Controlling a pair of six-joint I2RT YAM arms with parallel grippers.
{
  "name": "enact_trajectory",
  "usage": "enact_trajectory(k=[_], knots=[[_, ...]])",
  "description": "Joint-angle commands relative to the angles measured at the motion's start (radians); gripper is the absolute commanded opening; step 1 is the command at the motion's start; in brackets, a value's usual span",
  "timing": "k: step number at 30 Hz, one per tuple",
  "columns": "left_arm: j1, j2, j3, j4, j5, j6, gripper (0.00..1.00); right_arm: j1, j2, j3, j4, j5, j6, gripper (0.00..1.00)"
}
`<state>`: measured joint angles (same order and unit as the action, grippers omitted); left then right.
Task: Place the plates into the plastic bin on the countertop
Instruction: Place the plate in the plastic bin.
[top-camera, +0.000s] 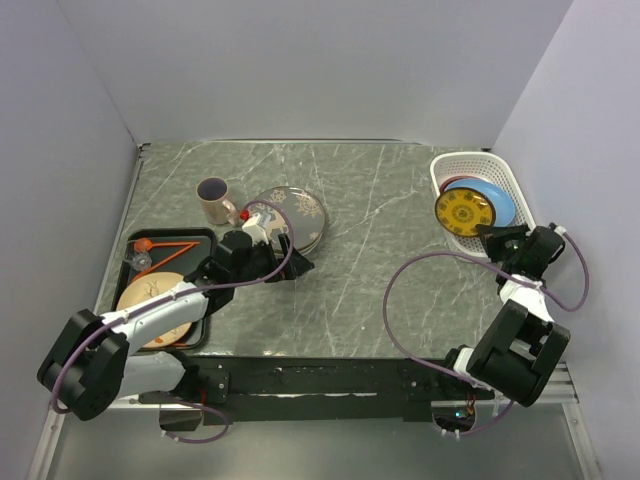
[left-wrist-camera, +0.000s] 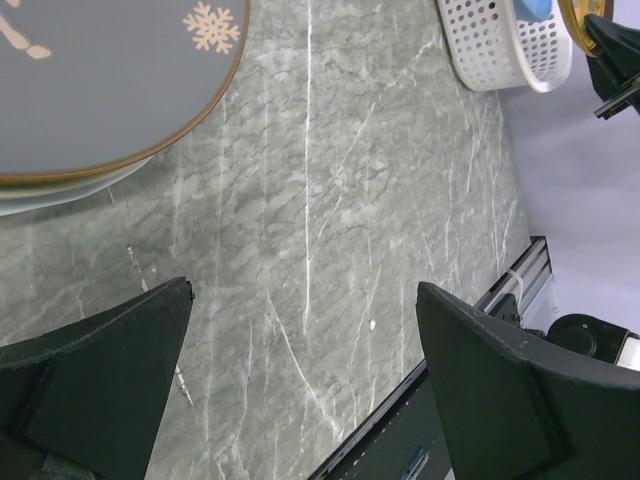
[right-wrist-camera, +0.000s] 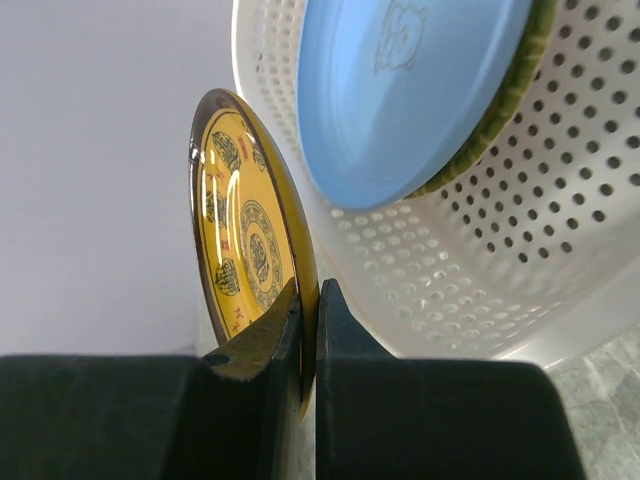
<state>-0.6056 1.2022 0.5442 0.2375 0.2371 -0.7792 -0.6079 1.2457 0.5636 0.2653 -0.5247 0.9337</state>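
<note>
The task is partly done. The white bin (top-camera: 470, 158) stands at the far right corner of the counter (top-camera: 380, 250) and already holds a blue plate (top-camera: 497, 198), leaning inside it. In the right wrist view a green plate (right-wrist-camera: 517, 108) shows as a sliver behind the blue one, so at least two appear to be in. The right gripper (right-wrist-camera: 308, 300) is pinched tight on the lower rim of the yellow patterned plate (top-camera: 463, 212). It holds the plate on edge at the bin's near wall, beside the blue plate and not yet released. Whether its lower edge is already past the rim is hard to tell from these angles. The left gripper (top-camera: 292, 258) is spread wide and empty, low over the counter just beside the dark plate (top-camera: 292, 212). That plate has pale snowflake or branch motifs and lies on a pale plate (left-wrist-camera: 50, 195) near the mug (top-camera: 213, 203). These two are left to move, as is the beige plate (top-camera: 150, 300) on the black tray (top-camera: 170, 233) at the left. By my reckoning, less than half the work is finished.
</note>
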Motion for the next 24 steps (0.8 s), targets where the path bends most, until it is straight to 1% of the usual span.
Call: enact_trajectory(k=[1,8,20,24], knots=[[-0.003,-0.035,0.016,-0.004,-0.018,0.023,0.99,-0.023,-0.031,0.045,0.057,0.026,0.043,0.00],[-0.003,-0.021,0.007,0.029,0.002,0.011,0.99,-0.038,-0.046,0.024,0.074,0.055,0.062,0.00],[-0.003,-0.019,0.005,0.029,-0.005,0.020,0.99,-0.050,-0.032,0.009,0.103,0.144,0.097,0.00],[-0.003,-0.021,-0.001,0.031,-0.012,0.015,0.99,-0.052,-0.014,0.004,0.126,0.141,0.120,0.00]])
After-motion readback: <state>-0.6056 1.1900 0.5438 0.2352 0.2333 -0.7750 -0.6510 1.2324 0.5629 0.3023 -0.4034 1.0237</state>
